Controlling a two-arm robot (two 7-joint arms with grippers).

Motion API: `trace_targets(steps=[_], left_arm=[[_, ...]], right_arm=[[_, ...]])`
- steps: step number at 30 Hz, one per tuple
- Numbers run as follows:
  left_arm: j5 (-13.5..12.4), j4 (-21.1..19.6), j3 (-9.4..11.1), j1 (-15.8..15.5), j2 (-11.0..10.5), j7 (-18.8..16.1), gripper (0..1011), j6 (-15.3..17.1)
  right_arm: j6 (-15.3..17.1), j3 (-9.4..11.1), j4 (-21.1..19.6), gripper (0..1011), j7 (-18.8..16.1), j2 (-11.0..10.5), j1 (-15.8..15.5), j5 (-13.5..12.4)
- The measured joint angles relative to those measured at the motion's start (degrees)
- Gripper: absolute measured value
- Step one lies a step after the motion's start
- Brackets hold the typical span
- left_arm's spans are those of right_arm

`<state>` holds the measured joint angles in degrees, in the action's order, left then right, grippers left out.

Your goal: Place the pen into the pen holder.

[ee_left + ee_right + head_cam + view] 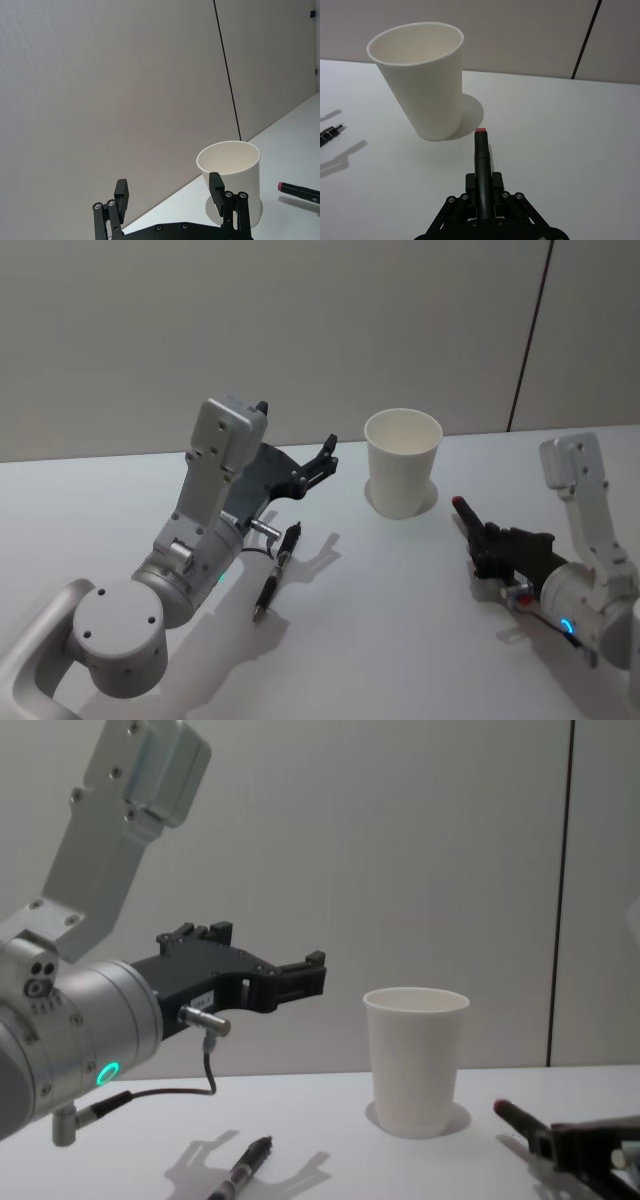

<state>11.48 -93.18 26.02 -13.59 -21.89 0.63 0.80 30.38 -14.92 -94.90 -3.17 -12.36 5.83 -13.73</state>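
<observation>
White table (pixel 400 640): right claw (pixel 482 181) tight on red-tipped pen (pixel 481 150) near pen holder (pixel 422 85); left claw (pixel 168 185) wide, empty, aloft.

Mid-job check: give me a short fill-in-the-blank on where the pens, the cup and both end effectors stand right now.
1. The held pen, clamped in the right end effector, has a ____ tip.
2. The left end effector hangs above the table with its fingers ____.
3. The pen holder stands ____ on the table.
4. The second pen lies flat beside the ____ arm.

Missing words: red; open; upright; left.
</observation>
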Motion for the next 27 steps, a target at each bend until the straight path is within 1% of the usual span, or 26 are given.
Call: trace_targets(steps=[6,10,13,15,16,19,22,24,27], left_arm=[[0.00,0.00,0.00,0.00,0.00,0.00,1001,0.00],[0.00,0.00,0.00,0.00,0.00,0.00,1001,0.00],[0.00,0.00,0.00,0.00,0.00,0.00,1001,0.00],[0.00,0.00,0.00,0.00,0.00,0.00,1001,0.00],[0.00,0.00,0.00,0.00,0.00,0.00,1001,0.00],[0.00,0.00,0.00,0.00,0.00,0.00,1001,0.00],[0.00,0.00,0.00,0.00,0.00,0.00,1001,0.00],[0.00,0.00,0.00,0.00,0.00,0.00,1001,0.00],[0.00,0.00,0.00,0.00,0.00,0.00,1001,0.00]], right_arm=[[-3.27,0.04,-0.36,177,-0.55,-0.14,-0.24,0.51],[-6.19,0.08,-0.66,177,-0.90,-0.29,-0.49,0.90],[-9.08,0.15,-0.95,177,-1.16,-0.46,-0.77,1.20],[-10.29,0.18,-1.11,177,-1.25,-0.53,-0.91,1.31],[-11.71,0.23,-1.24,177,-1.32,-0.61,-1.03,1.43],[-13.56,0.33,-1.46,177,-1.40,-0.74,-1.24,1.57],[-16.94,0.49,-1.75,178,-1.60,-0.93,-1.51,1.77],[-18.22,0.57,-1.83,178,-1.70,-1.00,-1.58,1.84],[-20.99,0.72,-1.93,177,-1.97,-1.11,-1.62,2.02]])
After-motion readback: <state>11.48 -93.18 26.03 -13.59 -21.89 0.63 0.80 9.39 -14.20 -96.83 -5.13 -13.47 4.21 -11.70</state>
